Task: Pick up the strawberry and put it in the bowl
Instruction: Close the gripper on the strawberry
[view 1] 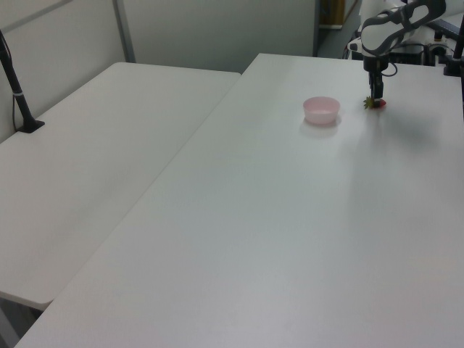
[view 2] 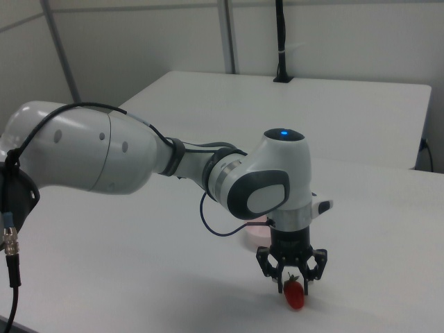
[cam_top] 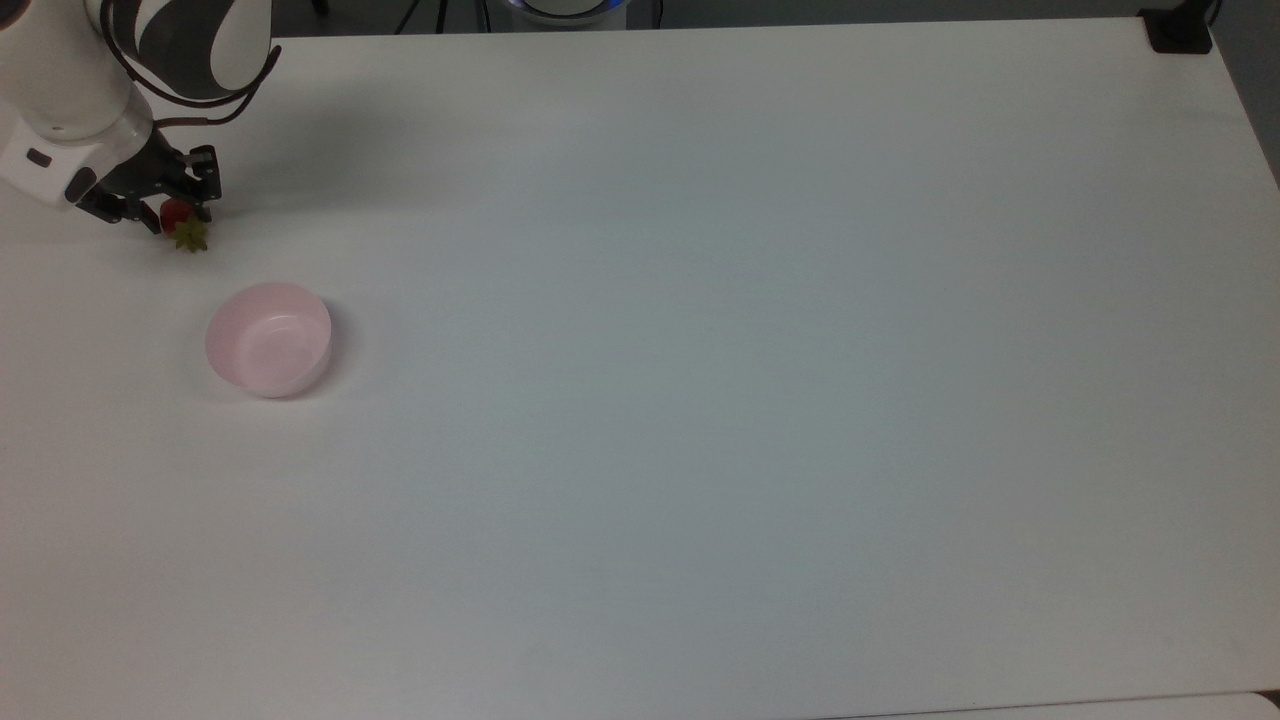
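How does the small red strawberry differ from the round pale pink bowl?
The small red strawberry is deep red with a green cap; the round pale pink bowl is plain. The strawberry is much smaller. It sits between the gripper fingers; the bowl stands apart, empty.

A large white table (cam_top: pixel 700 400) with a matte, unmarked top occupies the work area. In the left view, a second white table (view 1: pixel 101 167) of the same finish stands directly beside it, their long edges separated by a narrow seam. A black post (view 1: pixel 16 87) on a black foot is mounted partway along the outer long edge of the second table, with a cable running down it. Pale grey partition walls (view 1: pixel 217 29) with metal uprights enclose the space behind both tables. A black clamp block (cam_top: pixel 1180 30) sits on the main table's corner at the top view's upper right. Lighting is even and diffuse.
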### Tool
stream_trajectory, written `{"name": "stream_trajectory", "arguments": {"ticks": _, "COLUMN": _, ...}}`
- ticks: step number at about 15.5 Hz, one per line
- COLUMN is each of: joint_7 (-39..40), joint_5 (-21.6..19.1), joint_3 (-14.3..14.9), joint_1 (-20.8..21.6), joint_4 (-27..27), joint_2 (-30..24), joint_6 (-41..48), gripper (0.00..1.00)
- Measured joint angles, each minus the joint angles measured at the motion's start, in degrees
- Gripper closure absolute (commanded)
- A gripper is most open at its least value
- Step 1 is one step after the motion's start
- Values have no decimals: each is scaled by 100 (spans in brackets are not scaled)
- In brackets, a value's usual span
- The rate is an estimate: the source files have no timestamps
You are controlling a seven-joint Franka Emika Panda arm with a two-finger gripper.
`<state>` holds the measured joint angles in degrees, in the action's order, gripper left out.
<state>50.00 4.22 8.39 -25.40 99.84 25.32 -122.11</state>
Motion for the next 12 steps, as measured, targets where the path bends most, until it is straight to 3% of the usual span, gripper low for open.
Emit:
{"name": "stream_trajectory", "arguments": {"ticks": 2, "joint_7": 0, "joint_5": 0, "joint_3": 0, "joint_1": 0, "joint_4": -10, "joint_2": -24, "joint_6": 23, "gripper": 47}}
{"name": "stream_trajectory", "arguments": {"ticks": 4, "joint_7": -1, "joint_5": 0, "joint_3": 0, "joint_1": 0, "joint_4": -3, "joint_2": -23, "joint_6": 23, "gripper": 32}}
{"name": "stream_trajectory", "arguments": {"ticks": 5, "joint_7": -1, "joint_5": 0, "joint_3": 0, "joint_1": 0, "joint_4": 0, "joint_2": -22, "joint_6": 23, "gripper": 32}}
{"name": "stream_trajectory", "arguments": {"ticks": 8, "joint_7": -2, "joint_5": 0, "joint_3": 0, "joint_1": 0, "joint_4": 13, "joint_2": -3, "joint_6": 23, "gripper": 33}}
{"name": "stream_trajectory", "arguments": {"ticks": 12, "joint_7": -2, "joint_5": 0, "joint_3": 0, "joint_1": 0, "joint_4": 22, "joint_2": 28, "joint_6": 16, "gripper": 47}}
